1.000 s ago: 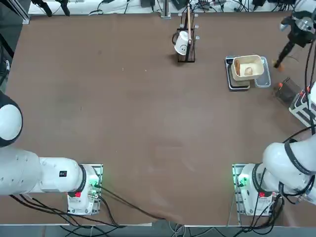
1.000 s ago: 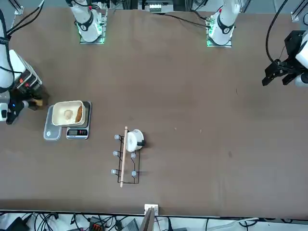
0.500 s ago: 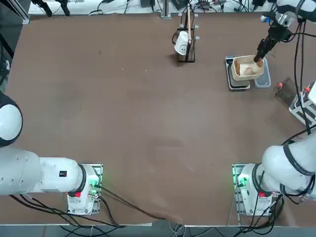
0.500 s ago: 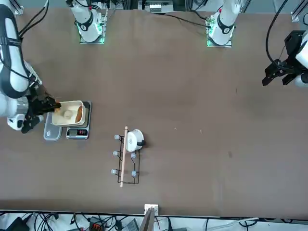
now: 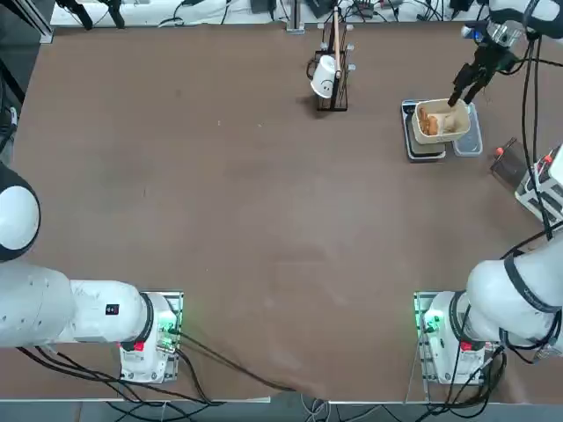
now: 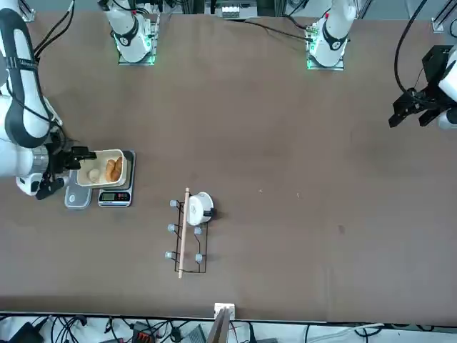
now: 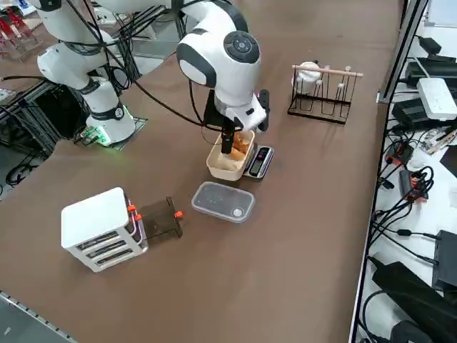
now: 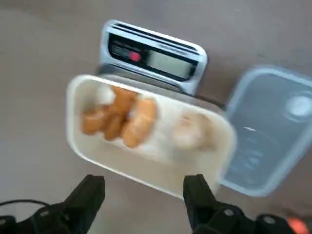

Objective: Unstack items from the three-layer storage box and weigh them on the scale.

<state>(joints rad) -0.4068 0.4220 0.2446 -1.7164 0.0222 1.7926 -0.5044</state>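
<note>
A cream tub [image 8: 146, 146] sits on the scale [image 8: 153, 56]. In it lie orange-brown items [image 8: 122, 119] and a paler lump [image 8: 190, 129]. My right gripper [image 8: 144, 195] hangs open just above the tub's rim, with nothing between its fingers [image 8: 90, 195]. From overhead, the gripper [image 5: 458, 93] hovers at the far right corner of the tub [image 5: 440, 121] and the scale [image 5: 425, 148] shows beneath it. From the side, the three-layer storage box [image 7: 100, 229] stands white at the near table corner. A dark tray [image 7: 161, 218] is pulled out beside it.
A clear plastic lid [image 7: 223, 201] lies between the tub and the storage box. A black wire rack [image 5: 332, 75] holding a white cup stands left of the scale at the table's far edge. The storage box [image 5: 544, 189] sits at the table's right edge.
My right gripper came from beside the storage box to the tub carrying a brown item, opened, and rose slightly. More orange-brown pieces now lie in the tub.
</note>
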